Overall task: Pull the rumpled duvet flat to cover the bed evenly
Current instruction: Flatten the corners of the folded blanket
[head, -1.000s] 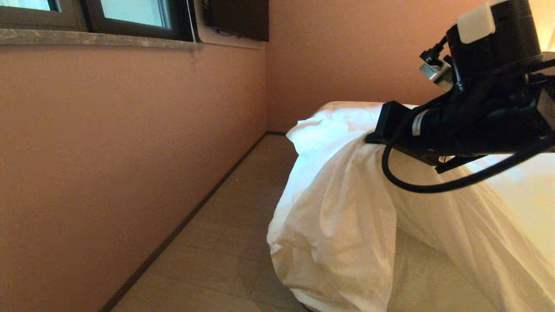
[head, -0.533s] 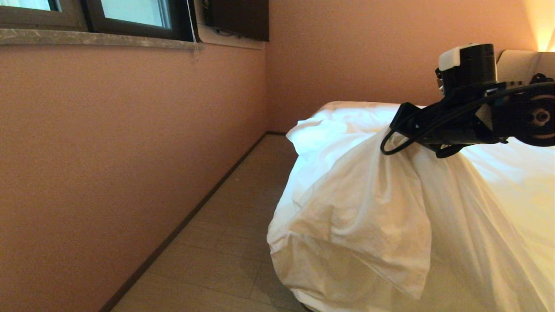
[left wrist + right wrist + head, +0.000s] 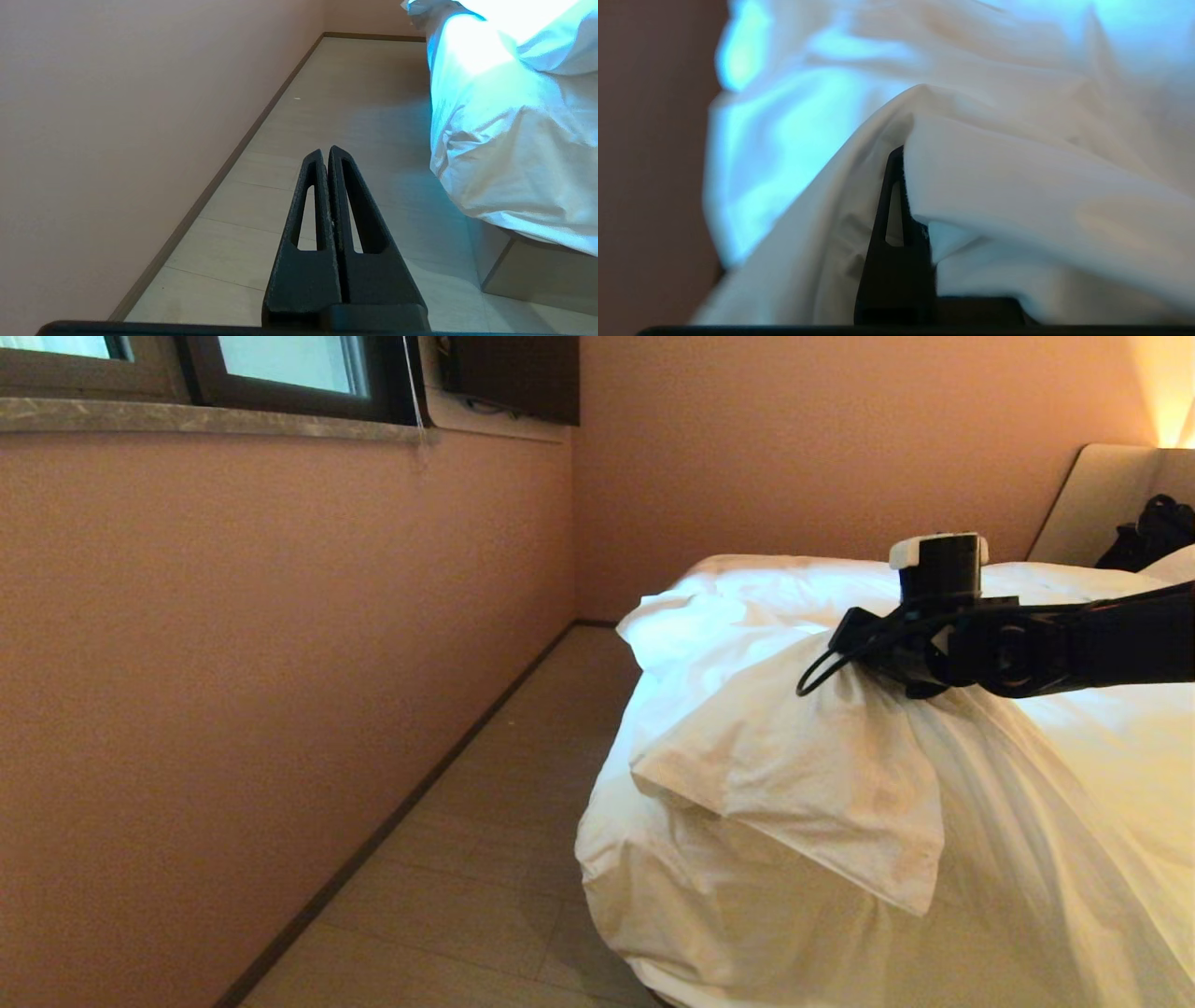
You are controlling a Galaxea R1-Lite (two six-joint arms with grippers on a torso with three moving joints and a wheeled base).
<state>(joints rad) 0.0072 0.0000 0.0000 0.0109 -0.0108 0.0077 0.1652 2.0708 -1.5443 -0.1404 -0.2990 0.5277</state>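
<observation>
Above the left edge of the bed [image 3: 1092,495], the right gripper [image 3: 845,639] is closed on a fold of the duvet [image 3: 803,775] and holds it lifted, so the cloth hangs in a flap over the near corner. The left gripper [image 3: 326,154] is closed and empty, high over the floor [image 3: 485,859].

Dim warm room w/ lamp glow upper right; right wrist view blurry.
</observation>
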